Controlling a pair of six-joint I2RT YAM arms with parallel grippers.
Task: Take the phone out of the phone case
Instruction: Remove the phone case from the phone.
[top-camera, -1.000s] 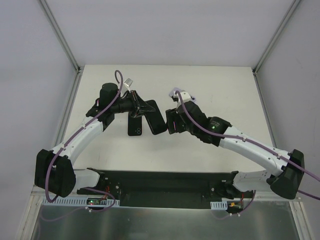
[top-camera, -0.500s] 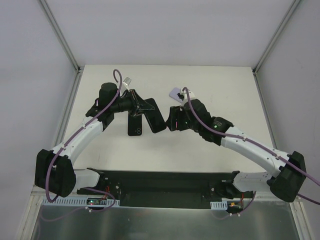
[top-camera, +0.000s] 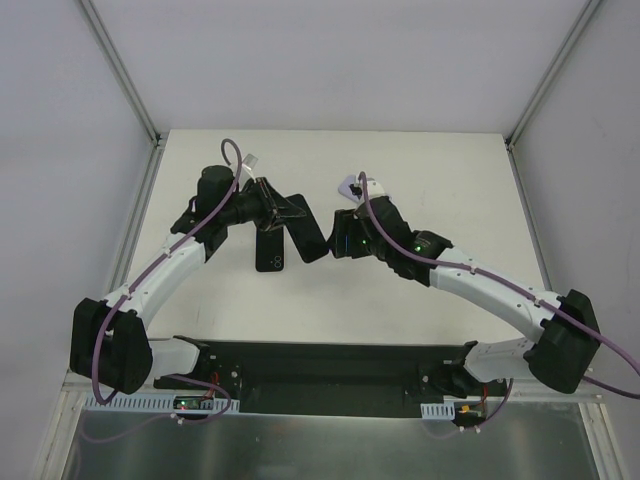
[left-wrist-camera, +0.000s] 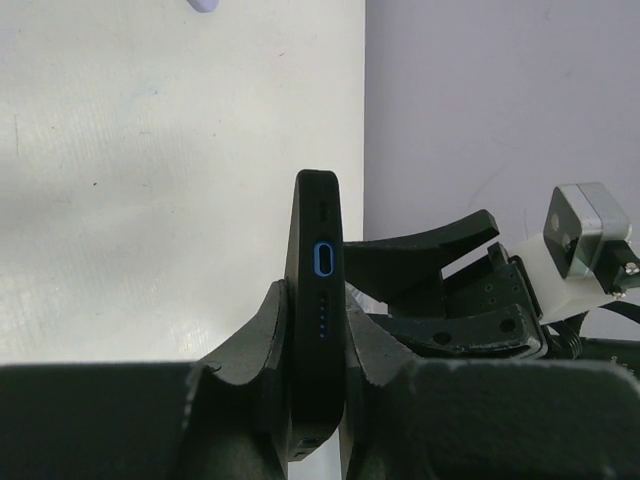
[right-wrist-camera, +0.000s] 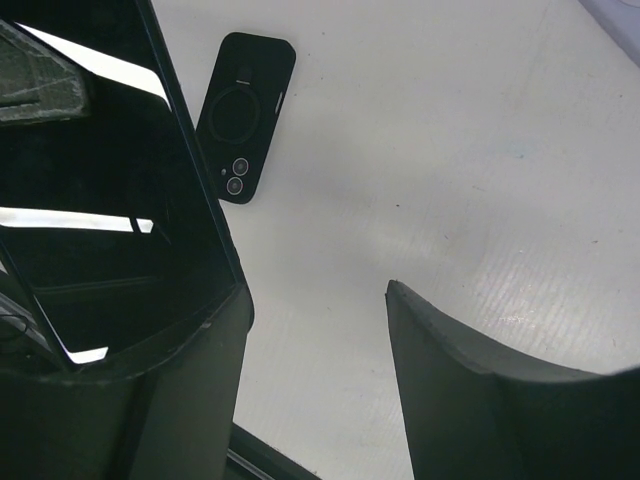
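My left gripper (top-camera: 285, 212) is shut on a black phone (top-camera: 312, 238) and holds it tilted above the white table. In the left wrist view the phone (left-wrist-camera: 318, 220) stands edge-on between my fingers (left-wrist-camera: 268, 330), its blue-ringed port facing the camera. A black case (top-camera: 270, 250) lies flat on the table just below the held phone. It also shows in the right wrist view (right-wrist-camera: 245, 115), with a round ring and two camera openings. My right gripper (top-camera: 336, 240) is open, its left finger beside the phone's glossy face (right-wrist-camera: 100, 200), with bare table between its fingertips.
The white table (top-camera: 440, 180) is enclosed by grey walls with metal rails at the left and right edges. A black base plate (top-camera: 320, 370) runs along the near edge. The two arms meet over the middle of the table.
My right gripper has moved left, closer to the phone's free end, and its wrist has turned. My left gripper still holds the phone, almost unmoved.
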